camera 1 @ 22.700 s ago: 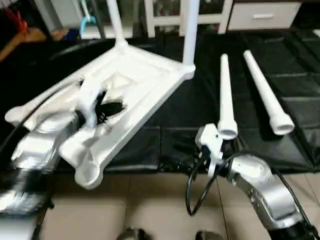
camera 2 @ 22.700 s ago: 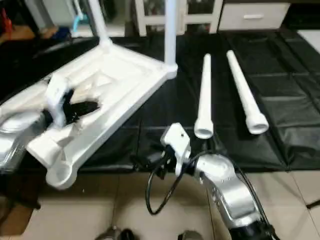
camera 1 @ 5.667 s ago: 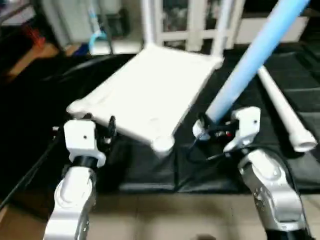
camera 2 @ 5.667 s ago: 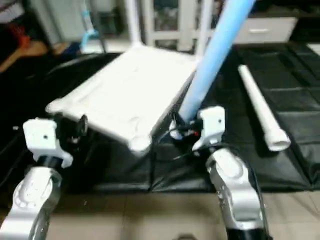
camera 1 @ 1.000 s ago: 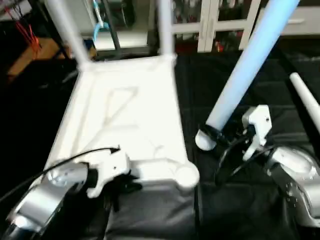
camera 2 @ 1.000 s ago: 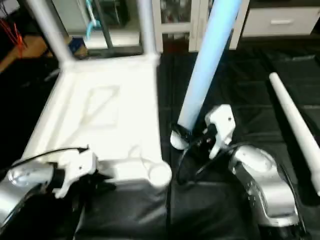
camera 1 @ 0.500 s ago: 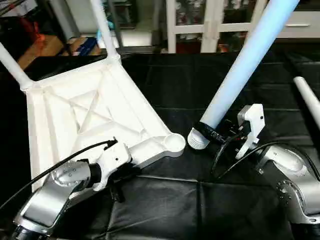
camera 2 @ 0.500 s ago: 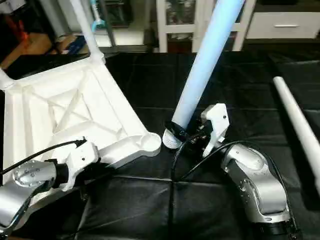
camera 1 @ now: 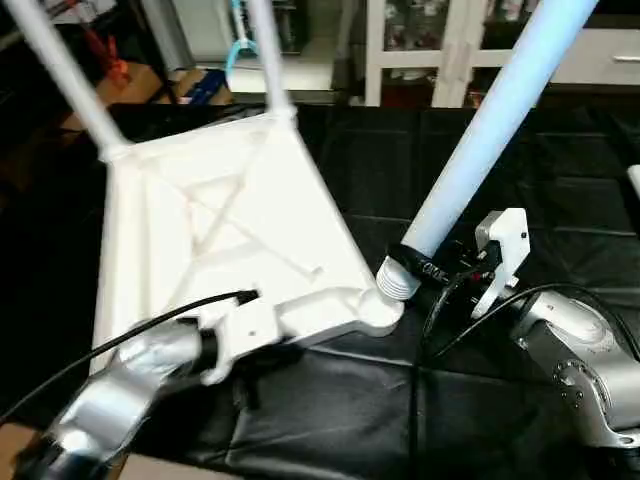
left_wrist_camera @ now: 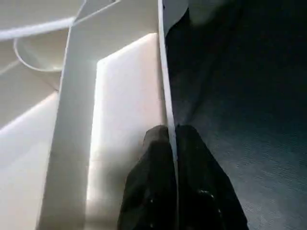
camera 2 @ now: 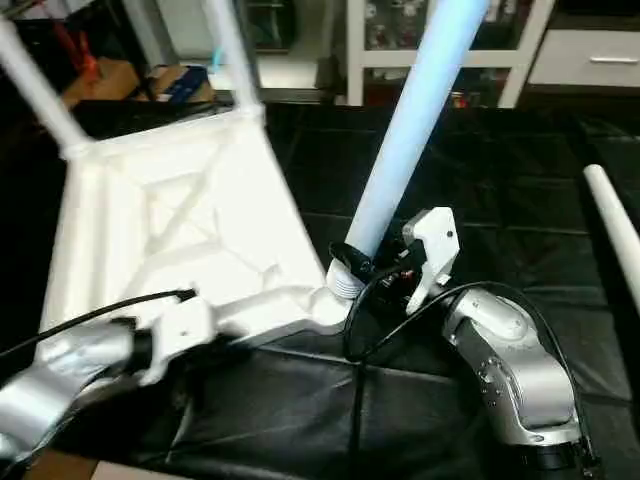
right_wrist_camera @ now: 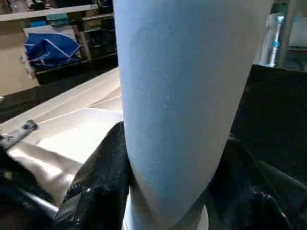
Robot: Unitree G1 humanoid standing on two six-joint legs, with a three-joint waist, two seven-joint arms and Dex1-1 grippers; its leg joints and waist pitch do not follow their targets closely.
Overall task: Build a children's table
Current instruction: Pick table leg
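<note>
The children's table lies upside down and tilted: a white tabletop (camera 1: pixel 230 230) with its ribbed underside up. Two white legs (camera 1: pixel 60 70) (camera 1: pixel 262 50) stand in its far corners. My left gripper (left_wrist_camera: pixel 169 134) is shut on the thin rim of the tabletop's near edge, beside the near corner socket (camera 1: pixel 375 312). My right gripper (camera 1: pixel 425 268) is shut on a third leg (camera 1: pixel 490 130) just above its wide end. That leg slants up and away, and its end touches the socket's side. A fourth leg (camera 2: pixel 612 225) lies loose at the far right.
A black sheet covers the worktable under the work. A white shelf frame (camera 1: pixel 440 50) and a drawer unit (camera 2: pixel 590 55) stand at the back. Cardboard and cables (camera 1: pixel 130 75) sit at the back left. A black cable (camera 1: pixel 430 330) loops from my right wrist.
The tabletop has swung round with my left gripper. Its near corner socket has closed the gap to the held leg's end. The view has shifted slightly.
</note>
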